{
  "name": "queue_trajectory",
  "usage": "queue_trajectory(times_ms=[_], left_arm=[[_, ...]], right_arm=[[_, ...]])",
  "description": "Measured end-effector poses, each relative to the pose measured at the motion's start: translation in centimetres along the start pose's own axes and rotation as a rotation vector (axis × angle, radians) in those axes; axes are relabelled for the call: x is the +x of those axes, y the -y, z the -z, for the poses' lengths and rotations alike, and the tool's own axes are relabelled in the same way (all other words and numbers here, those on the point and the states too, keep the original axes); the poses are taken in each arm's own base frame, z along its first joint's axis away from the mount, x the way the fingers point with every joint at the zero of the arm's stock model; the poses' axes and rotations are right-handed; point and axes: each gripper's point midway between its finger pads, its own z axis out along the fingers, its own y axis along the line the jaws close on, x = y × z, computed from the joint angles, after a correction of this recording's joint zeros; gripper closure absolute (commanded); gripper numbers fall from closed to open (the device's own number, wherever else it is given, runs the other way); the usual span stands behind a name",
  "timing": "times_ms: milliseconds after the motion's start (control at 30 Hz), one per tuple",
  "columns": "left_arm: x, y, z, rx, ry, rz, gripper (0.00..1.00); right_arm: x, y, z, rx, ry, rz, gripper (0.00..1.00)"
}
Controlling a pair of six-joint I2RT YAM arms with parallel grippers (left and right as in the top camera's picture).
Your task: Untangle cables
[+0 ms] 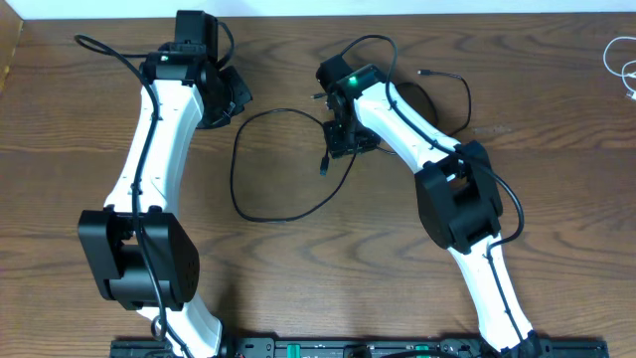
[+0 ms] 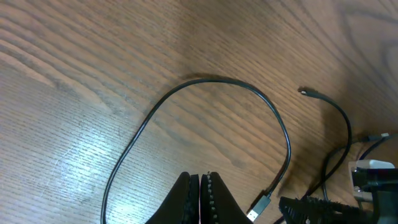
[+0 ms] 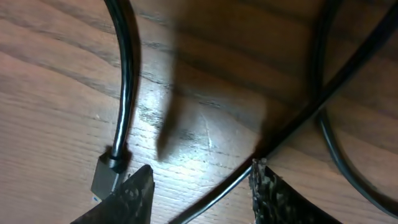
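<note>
A thin black cable (image 1: 237, 184) lies in a wide loop on the wooden table between the arms; its USB plug (image 1: 325, 166) ends just beside my right gripper (image 1: 344, 145). In the right wrist view that gripper (image 3: 202, 167) is open and low over the table. The same black cable (image 3: 292, 127) runs slantwise between its fingers, unpinched, and the plug (image 3: 107, 176) lies by the left finger. That cable's small plug end (image 1: 424, 73) rests just behind that gripper, slightly left. My left gripper (image 2: 200, 178) is shut and empty, hovering over the loop (image 2: 214, 81).
A white cable (image 1: 621, 58) lies apart at the table's far right edge. Thicker black wires run along both arms. The left gripper (image 1: 229, 97) sits at the back left of the loop. Bare wood stretches across the table's front middle.
</note>
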Motion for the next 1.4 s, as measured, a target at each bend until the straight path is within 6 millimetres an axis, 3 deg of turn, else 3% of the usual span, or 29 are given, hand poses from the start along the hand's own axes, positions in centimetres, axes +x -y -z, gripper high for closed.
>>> queue_trajectory(times_ms=[333,500,767,900,1000,1400], left_arm=[[0.0,0.0,0.0,0.000,0.000,-0.001,0.91],[0.0,0.0,0.0,0.000,0.000,0.000,0.92],[0.0,0.0,0.0,0.000,-0.001,0.000,0.92],[0.0,0.0,0.0,0.000,-0.001,-0.001,0.92],[0.0,0.0,0.0,-0.001,-0.001,0.000,0.91],[0.0,0.0,0.0,-0.001,-0.001,0.000,0.91]], right_arm=[[1.6,0.9,0.3,0.031,-0.067,-0.055,0.44],[1.0,1.6,1.1,0.049,-0.049,-0.083,0.40],[-0.4,1.4,-0.5,0.033,0.019,-0.115,0.51],[-0.9,0.5,-0.5,-0.030,0.063,-0.132,0.60],[-1.1,-0.3,-0.5,-0.086,0.078,-0.141,0.62],[-2.2,-4.4,-0.1,-0.346,0.098,-0.069,0.54]])
